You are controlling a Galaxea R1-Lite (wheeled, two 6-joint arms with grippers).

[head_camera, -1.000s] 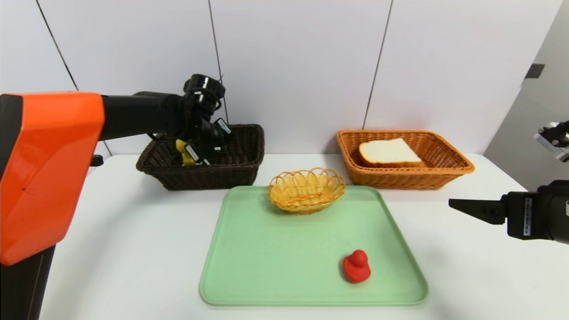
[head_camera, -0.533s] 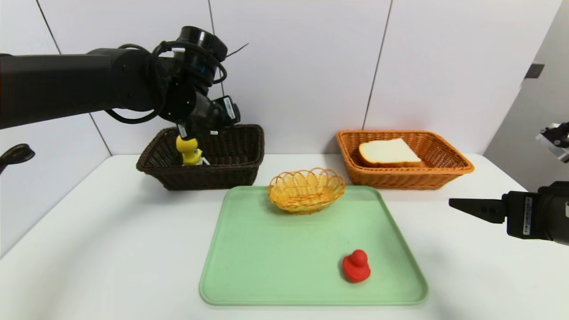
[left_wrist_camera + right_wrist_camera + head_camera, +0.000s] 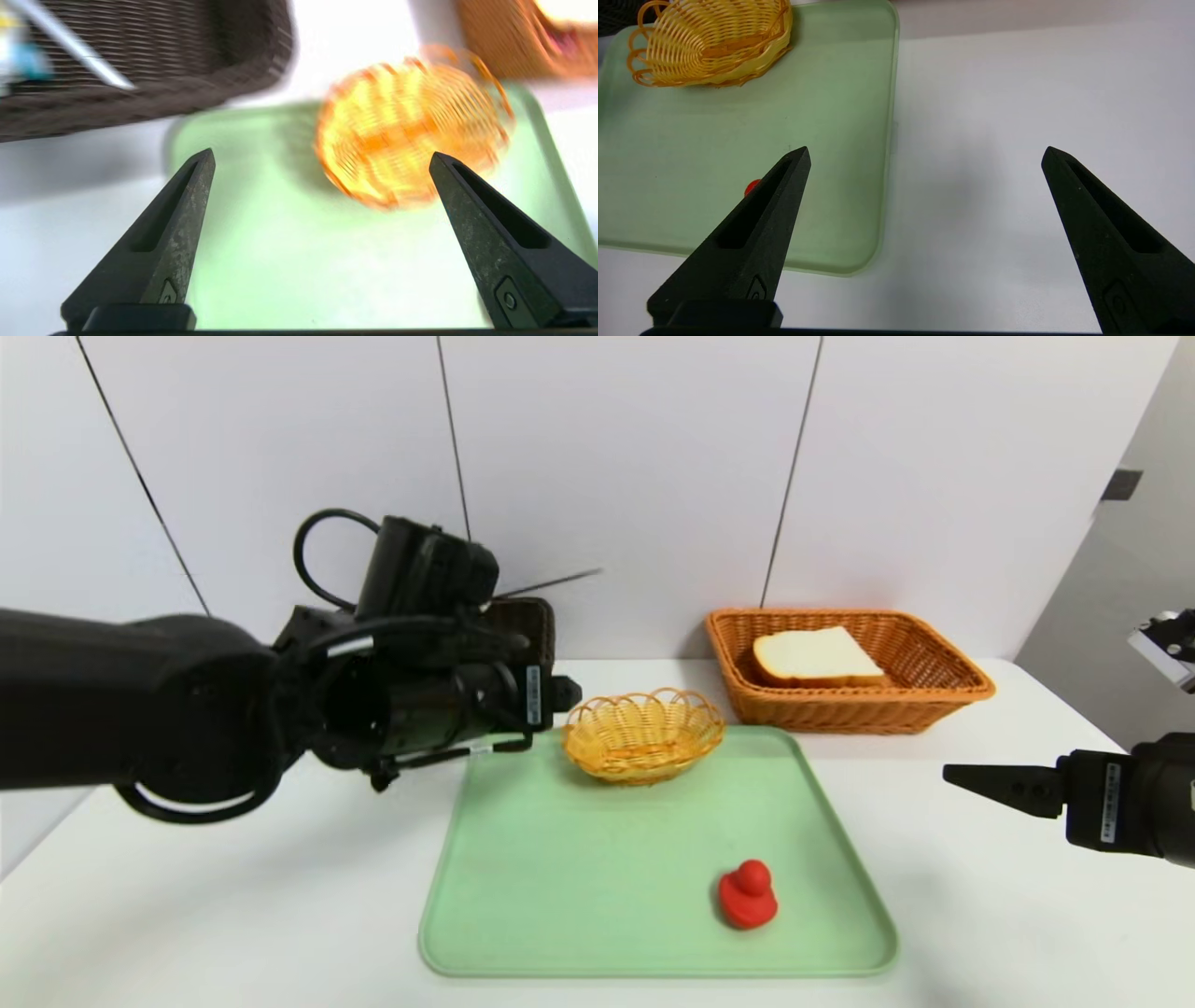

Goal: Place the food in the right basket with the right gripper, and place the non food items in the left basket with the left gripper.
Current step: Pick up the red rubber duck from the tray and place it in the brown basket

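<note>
My left gripper (image 3: 322, 156) hovers over the tray's (image 3: 658, 859) far left part — fingers spread, holding nothing. The red duck (image 3: 748, 894) sits on the tray, near right. My right gripper (image 3: 928, 154) is parked right of the tray — wide open, grasping nothing.

A: What sort of place have we got?
B: Looks like a robot test station, lab-like; the building's use we can't tell.
A: Our evidence?
B: Robot arm (image 3: 401, 691) over a plain white worktop (image 3: 233, 896). Smooth white panels (image 3: 625, 476) behind, dark straight seams. Green tray (image 3: 597, 859), baskets set out neatly. We note grey surface (image 3: 1111, 588) at the right edge.
</note>
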